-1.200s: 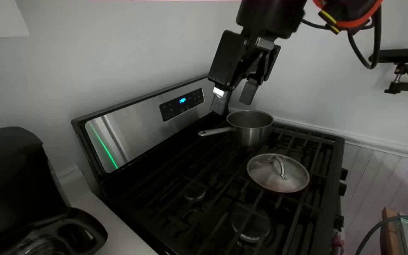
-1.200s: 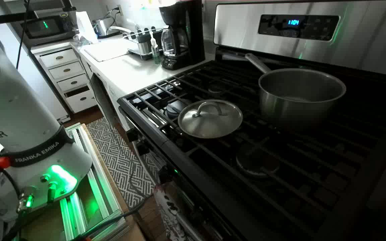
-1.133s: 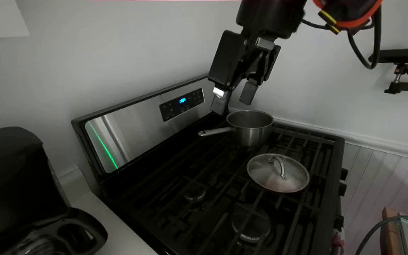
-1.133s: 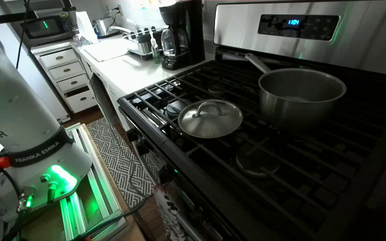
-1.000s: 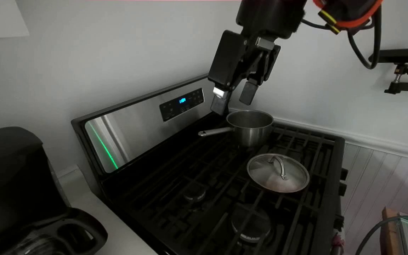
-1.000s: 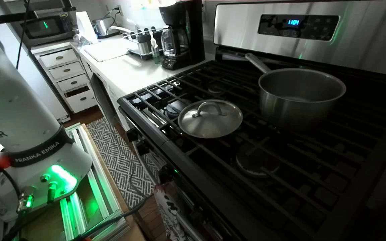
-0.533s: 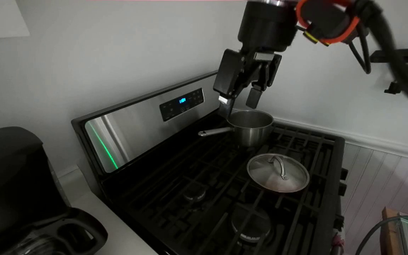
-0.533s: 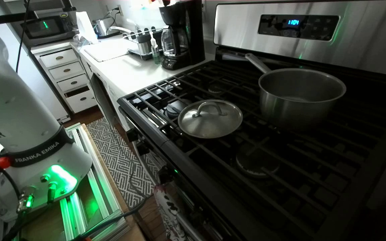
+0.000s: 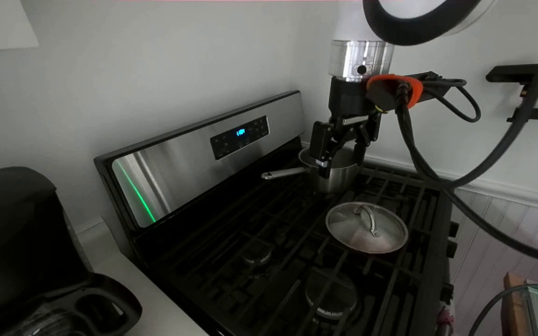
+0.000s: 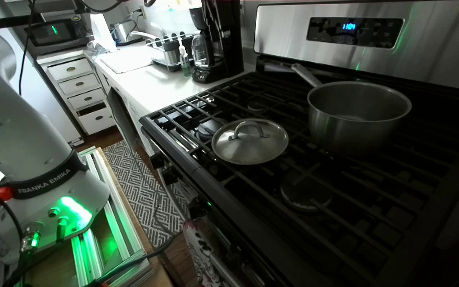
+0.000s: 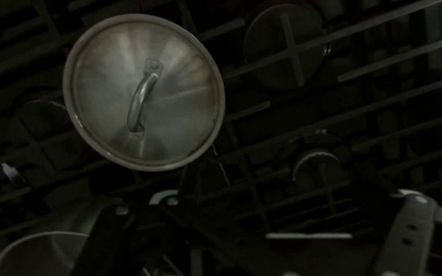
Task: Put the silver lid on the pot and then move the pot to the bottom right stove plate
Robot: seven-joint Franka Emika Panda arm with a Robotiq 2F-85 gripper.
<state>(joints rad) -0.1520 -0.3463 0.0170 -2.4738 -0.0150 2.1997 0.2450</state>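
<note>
Gripper in front of pot; lid on grate.
The gripper points down, fingers apart, overlapping the pot's rim in view; contact is not discernible. The pot stands upright on the grate, its handle toward the left of the view. The lid lies beside the pot, not touching, grip uppermost. Two burners sit nearer the camera. The display glows blue.

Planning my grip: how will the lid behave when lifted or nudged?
The lid looks like shiny metal, so probably stiff. Its one narrow arched handle may let it tilt. Lying flat on the bars, it would likely slide, not roll.
</note>
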